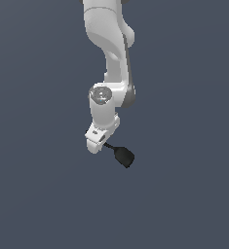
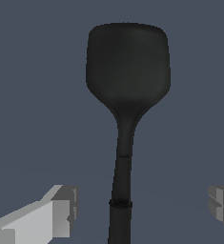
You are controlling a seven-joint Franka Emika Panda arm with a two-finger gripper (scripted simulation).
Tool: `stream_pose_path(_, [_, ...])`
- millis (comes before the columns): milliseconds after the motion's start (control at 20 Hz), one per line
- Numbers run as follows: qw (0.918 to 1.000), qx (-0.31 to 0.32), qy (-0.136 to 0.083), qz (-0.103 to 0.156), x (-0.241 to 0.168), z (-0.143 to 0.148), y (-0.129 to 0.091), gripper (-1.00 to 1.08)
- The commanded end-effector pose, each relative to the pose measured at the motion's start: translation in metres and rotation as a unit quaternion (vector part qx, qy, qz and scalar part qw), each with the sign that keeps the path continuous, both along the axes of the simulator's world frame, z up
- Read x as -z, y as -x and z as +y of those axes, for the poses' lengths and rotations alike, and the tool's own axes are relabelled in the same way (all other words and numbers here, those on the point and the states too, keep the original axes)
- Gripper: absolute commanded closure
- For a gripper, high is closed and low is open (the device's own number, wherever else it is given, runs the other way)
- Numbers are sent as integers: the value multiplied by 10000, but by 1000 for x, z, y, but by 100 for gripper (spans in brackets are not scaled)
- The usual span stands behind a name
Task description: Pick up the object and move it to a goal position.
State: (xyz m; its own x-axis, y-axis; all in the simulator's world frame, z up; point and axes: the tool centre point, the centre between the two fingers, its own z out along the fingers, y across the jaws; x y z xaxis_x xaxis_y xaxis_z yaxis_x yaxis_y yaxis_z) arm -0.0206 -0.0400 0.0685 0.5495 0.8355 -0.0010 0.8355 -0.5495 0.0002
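The gripper (image 2: 141, 209) stands spread wide around the matte black spatula's (image 2: 127, 76) thin handle, untouching.

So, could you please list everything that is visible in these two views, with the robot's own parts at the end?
spoon: one, matte black, lying on the surface between the fingers, which stand apart from its handle on both sides; in the exterior view its rounded head sticks out toward the exterior view's right of the gripper.
surface: one, plain dark blue-grey, filling the background of both views.
arm: one, white, reaching down from the top of the exterior view.
gripper: one, white, at the spoon's handle, jaws open.
fingers: two, light grey, one each side of the handle in the wrist view.
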Motion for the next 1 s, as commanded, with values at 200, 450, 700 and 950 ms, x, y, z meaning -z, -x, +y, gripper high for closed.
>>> stream_pose_path(200, [10000,-64,-4,0,2,0,0,-92])
stream_pose_path(450, [10000,-69,-4,0,13,0,1,-92])
stream_pose_path(700, [10000,-83,-4,-1,38,0,2,-92])
stream_pose_path(950, [10000,-88,-4,-1,51,0,1,-92])
